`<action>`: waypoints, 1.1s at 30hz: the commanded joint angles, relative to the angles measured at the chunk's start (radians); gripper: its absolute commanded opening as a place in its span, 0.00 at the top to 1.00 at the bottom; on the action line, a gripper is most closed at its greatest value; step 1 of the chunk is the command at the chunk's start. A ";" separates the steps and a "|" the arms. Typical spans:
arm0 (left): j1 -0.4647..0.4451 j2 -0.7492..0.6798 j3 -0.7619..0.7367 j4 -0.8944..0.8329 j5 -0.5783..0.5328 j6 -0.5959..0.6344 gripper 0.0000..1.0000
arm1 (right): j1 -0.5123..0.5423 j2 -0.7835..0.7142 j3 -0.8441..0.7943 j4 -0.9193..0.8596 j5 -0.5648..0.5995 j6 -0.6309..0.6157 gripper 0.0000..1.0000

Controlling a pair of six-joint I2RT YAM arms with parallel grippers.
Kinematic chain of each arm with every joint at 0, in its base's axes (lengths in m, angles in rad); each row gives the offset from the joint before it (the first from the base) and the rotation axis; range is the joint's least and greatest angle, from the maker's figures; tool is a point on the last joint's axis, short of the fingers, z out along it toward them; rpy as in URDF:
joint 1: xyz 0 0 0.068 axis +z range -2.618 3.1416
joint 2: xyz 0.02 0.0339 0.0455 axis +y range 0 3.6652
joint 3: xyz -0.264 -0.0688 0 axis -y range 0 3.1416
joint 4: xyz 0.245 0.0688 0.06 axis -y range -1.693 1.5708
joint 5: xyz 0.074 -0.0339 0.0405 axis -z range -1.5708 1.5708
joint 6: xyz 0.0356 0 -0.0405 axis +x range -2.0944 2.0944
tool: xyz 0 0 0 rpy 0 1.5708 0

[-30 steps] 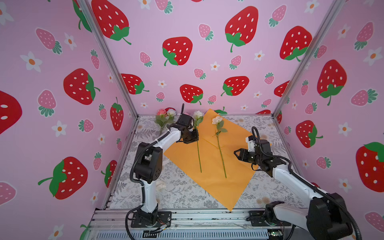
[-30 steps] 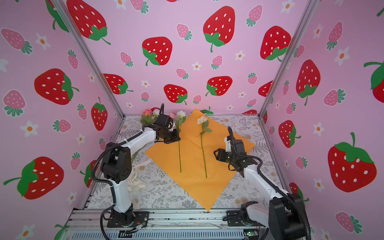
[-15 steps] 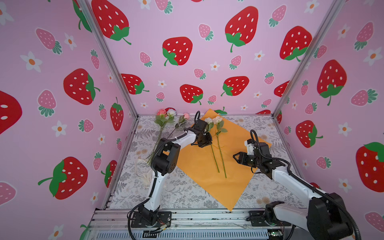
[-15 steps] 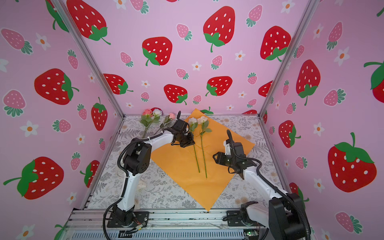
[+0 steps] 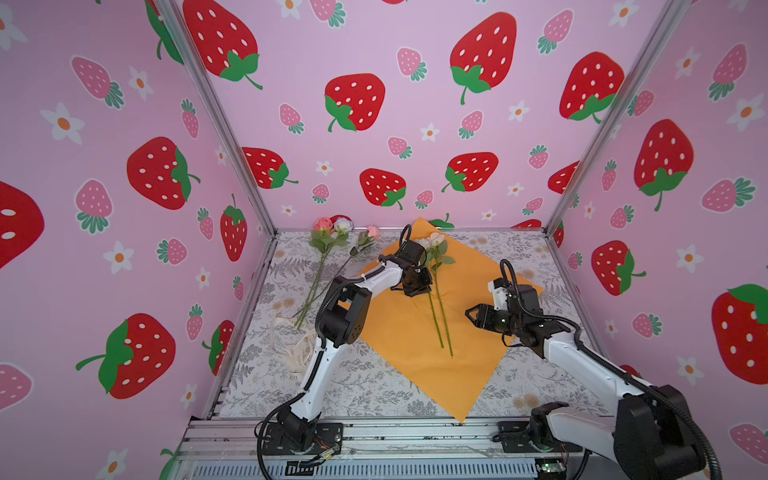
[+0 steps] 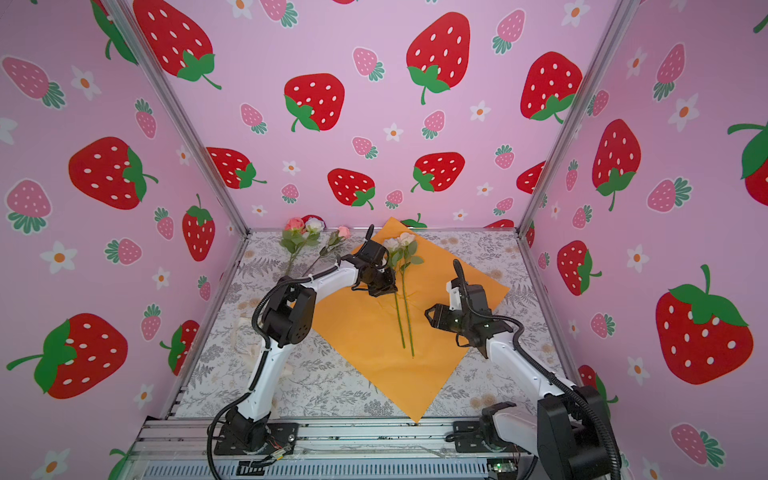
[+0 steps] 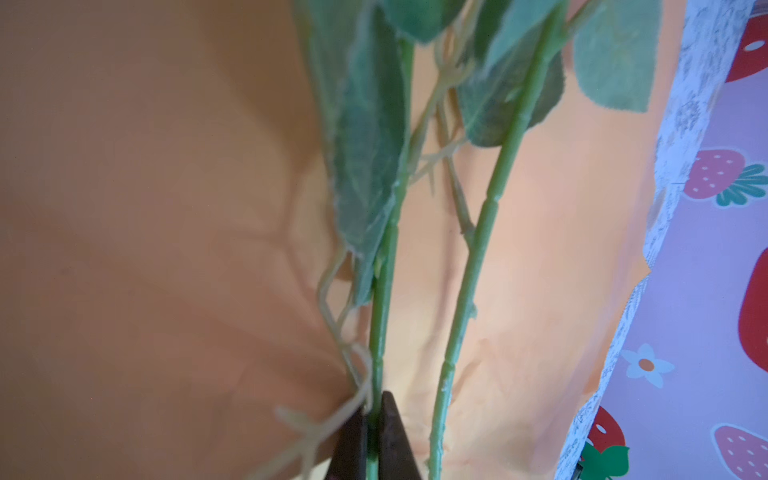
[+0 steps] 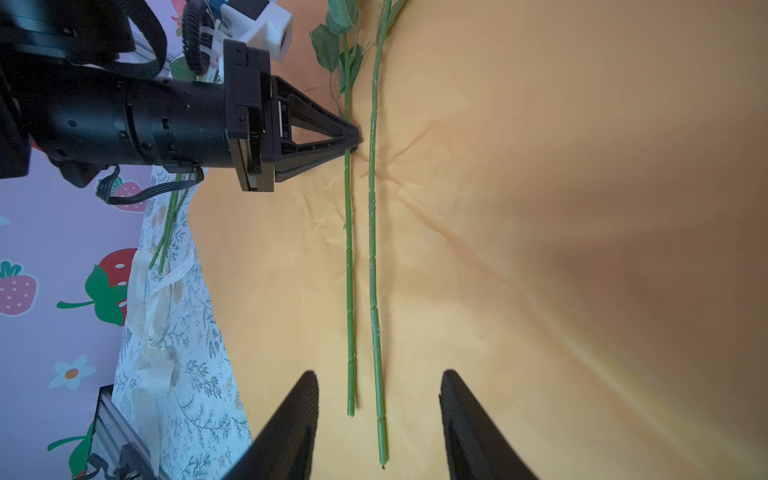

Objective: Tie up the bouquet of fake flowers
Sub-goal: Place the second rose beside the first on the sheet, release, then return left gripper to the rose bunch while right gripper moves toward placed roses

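Note:
The fake flowers of the bouquet lie in two groups. Two white roses lie side by side on the orange paper, their stems nearly parallel. My left gripper is shut on the stem of the left one, below its leaves. The other stem lies free beside it. My right gripper hovers open to the right of the stems. In its wrist view both stem ends lie between its fingers, untouched.
Three more roses, pink and white, lie at the back left on the floral cloth. A cream ribbon is crumpled near the left arm's base. Pink strawberry walls enclose three sides, with a metal rail at the front.
My left gripper has carried its rose to the right across the paper and laid it next to the other rose. The right arm has barely moved.

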 commanded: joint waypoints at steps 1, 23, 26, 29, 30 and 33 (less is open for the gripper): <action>-0.004 -0.033 0.033 -0.065 -0.025 0.037 0.81 | -0.002 0.008 -0.011 -0.001 -0.008 0.001 0.49; 0.346 -0.243 0.014 -0.460 -0.249 0.656 0.48 | 0.084 0.088 0.078 0.124 -0.147 -0.040 0.49; 0.413 -0.182 0.098 -0.509 -0.313 0.735 0.47 | 0.147 0.136 0.133 0.126 -0.107 -0.066 0.49; 0.451 -0.116 0.185 -0.539 -0.327 0.798 0.45 | 0.222 0.195 0.183 0.144 -0.047 -0.087 0.49; 0.458 -0.087 0.224 -0.556 -0.333 0.821 0.45 | 0.240 0.211 0.198 0.148 -0.032 -0.088 0.49; 0.469 -0.004 0.335 -0.610 -0.368 0.881 0.45 | 0.274 0.287 0.251 0.151 -0.035 -0.075 0.49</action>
